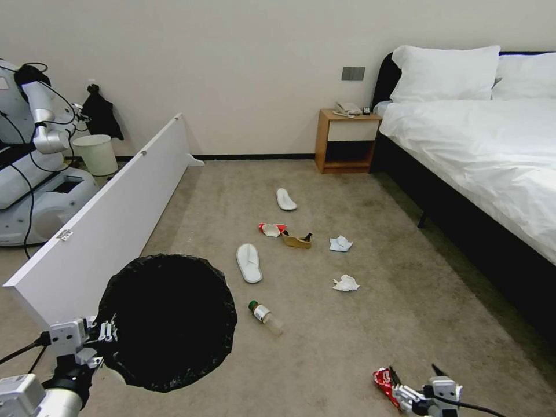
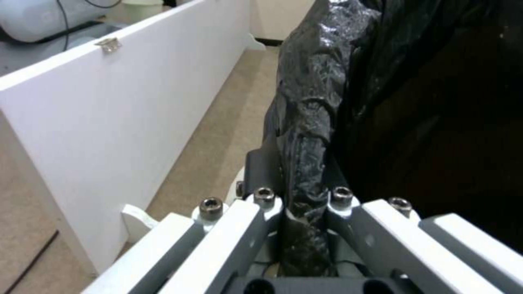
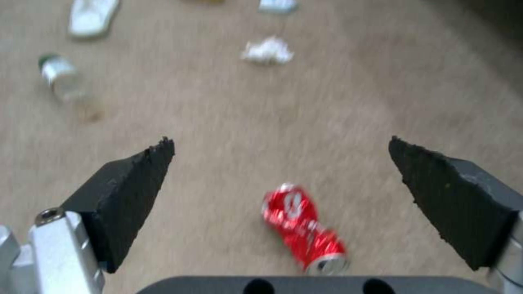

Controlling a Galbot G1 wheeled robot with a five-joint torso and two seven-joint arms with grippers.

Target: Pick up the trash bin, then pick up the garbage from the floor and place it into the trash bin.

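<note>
The trash bin (image 1: 168, 318), lined with a black bag, hangs at the lower left. My left gripper (image 1: 107, 333) is shut on its bagged rim (image 2: 308, 163); in the left wrist view the left gripper (image 2: 302, 192) pinches the black plastic. My right gripper (image 1: 414, 370) stands open low over the carpet, with its fingers (image 3: 136, 179) wide apart. A crushed red can (image 3: 305, 226) lies on the floor just under the right gripper (image 3: 280, 143), untouched. Farther out lie a green-capped bottle (image 1: 266, 317), two tissues (image 1: 346, 283), a brown scrap (image 1: 297, 240), a red-white carton (image 1: 271, 229) and two white slippers (image 1: 249, 262).
A long white panel (image 1: 116, 214) stands on edge along the left, close to the held bin. Behind it are another robot (image 1: 35, 174) and a plain off-white bin (image 1: 97, 153). A bed (image 1: 480, 150) lines the right side, with a wooden nightstand (image 1: 346, 141) by the wall.
</note>
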